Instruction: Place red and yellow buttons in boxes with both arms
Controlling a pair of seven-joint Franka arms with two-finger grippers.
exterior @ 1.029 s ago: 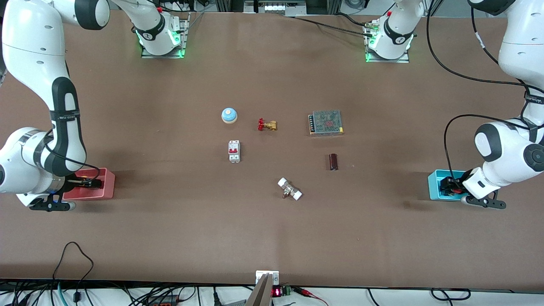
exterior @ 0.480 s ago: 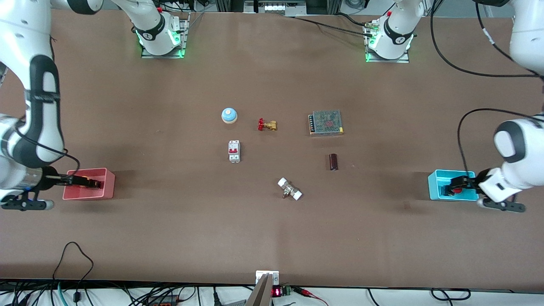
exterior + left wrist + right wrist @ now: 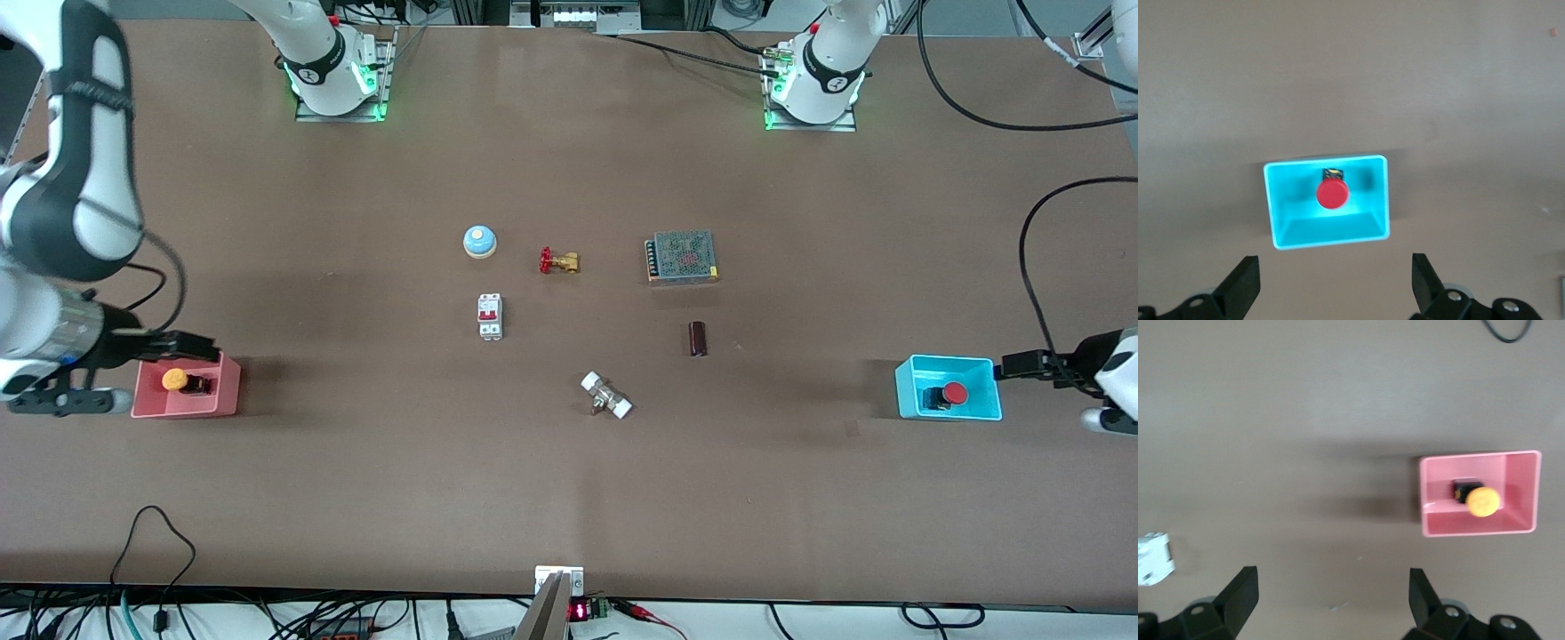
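The red button (image 3: 954,393) sits inside the cyan box (image 3: 907,391) at the left arm's end of the table. The yellow button (image 3: 174,380) sits inside the pink box (image 3: 227,396) at the right arm's end. My left gripper (image 3: 1022,364) is open and empty, raised beside the cyan box. Its wrist view shows the red button (image 3: 1332,195) in the cyan box (image 3: 1328,233), clear of the left gripper (image 3: 1335,287). My right gripper (image 3: 182,345) is open and empty, raised over the pink box's rim. Its wrist view shows the yellow button (image 3: 1483,501) in the pink box (image 3: 1521,470), away from the right gripper (image 3: 1331,600).
Mid-table stand a blue dome with a white base (image 3: 479,241), a brass valve with a red handle (image 3: 558,261), a white breaker (image 3: 490,316), a mesh power supply (image 3: 682,256), a dark cylinder (image 3: 698,339) and a white-ended fitting (image 3: 606,396).
Both grippers were down in their boxes. Both have risen, leaving the red button in the cyan box and the yellow button in the pink box.
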